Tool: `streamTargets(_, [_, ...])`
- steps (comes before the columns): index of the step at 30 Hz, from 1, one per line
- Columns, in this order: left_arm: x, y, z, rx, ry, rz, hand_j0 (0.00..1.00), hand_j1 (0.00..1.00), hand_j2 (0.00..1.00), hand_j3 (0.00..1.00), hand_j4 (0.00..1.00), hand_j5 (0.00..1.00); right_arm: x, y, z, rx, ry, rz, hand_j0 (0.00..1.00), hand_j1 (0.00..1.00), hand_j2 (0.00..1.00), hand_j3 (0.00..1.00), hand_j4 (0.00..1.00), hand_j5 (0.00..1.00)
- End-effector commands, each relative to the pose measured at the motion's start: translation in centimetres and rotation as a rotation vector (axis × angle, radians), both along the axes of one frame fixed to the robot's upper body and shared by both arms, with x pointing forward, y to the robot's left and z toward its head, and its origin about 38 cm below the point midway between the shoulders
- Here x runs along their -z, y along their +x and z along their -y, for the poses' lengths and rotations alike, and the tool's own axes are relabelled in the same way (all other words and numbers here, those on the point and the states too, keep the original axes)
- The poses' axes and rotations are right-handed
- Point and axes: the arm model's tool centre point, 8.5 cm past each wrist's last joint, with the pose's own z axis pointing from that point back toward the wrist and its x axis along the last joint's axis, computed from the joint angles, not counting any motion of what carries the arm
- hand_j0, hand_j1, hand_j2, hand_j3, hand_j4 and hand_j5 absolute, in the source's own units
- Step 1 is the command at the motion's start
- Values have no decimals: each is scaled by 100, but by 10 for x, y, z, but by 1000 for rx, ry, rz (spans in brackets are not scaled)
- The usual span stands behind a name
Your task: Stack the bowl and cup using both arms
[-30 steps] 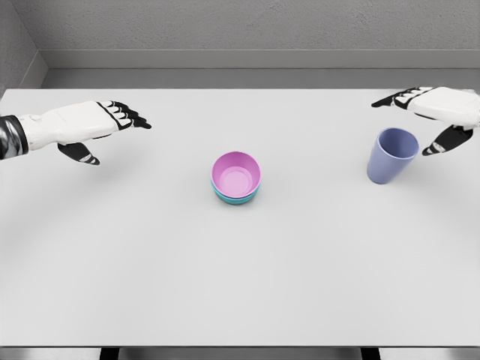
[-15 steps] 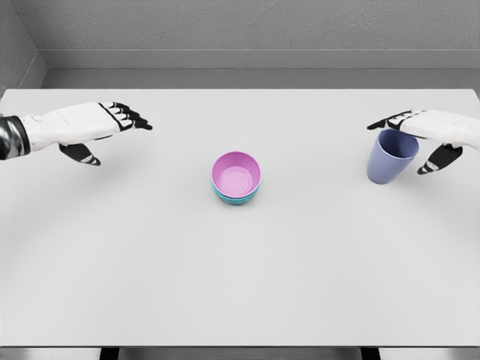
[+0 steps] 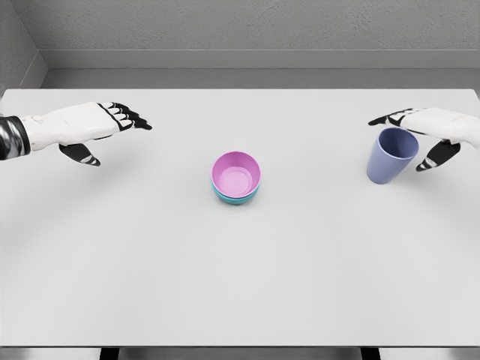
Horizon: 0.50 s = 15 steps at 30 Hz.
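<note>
Right hand [image 3: 431,133], fingers spread, brackets the upright periwinkle plastic cup [image 3: 391,155]; closing off-centre could topple it.

Setting: simulated test room. Evidence: plain white desk [image 3: 240,285], bare grey walls [image 3: 255,26], flat rendered surfaces.

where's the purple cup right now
In the head view, the purple cup stands on the table's right side, right of the stacked bowls, with the open right hand around its rim.

Pink bowl [image 3: 236,174] nested in teal bowl [image 3: 237,198]; upright lavender cup [image 3: 390,156] right.
</note>
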Motion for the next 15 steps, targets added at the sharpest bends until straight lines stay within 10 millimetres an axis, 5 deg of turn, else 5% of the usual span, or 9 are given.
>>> streamTargets(1, [-1, 0, -1, -3, -6, 2, 100, 100, 100, 100, 100, 100, 2, 2, -3, 0, 5, -1, 100, 100, 100, 100, 100, 100])
streamTargets(12, [-2, 0, -1, -3, -6, 2, 100, 100, 100, 100, 100, 100, 16, 5, -9, -6, -6, -33, 100, 100, 100, 100, 100, 100])
streamTargets(15, [-1, 0, -1, -2, -5, 1, 100, 100, 100, 100, 100, 100, 15, 5, -10, -10, -6, -30, 77, 77, 77, 77, 77, 77])
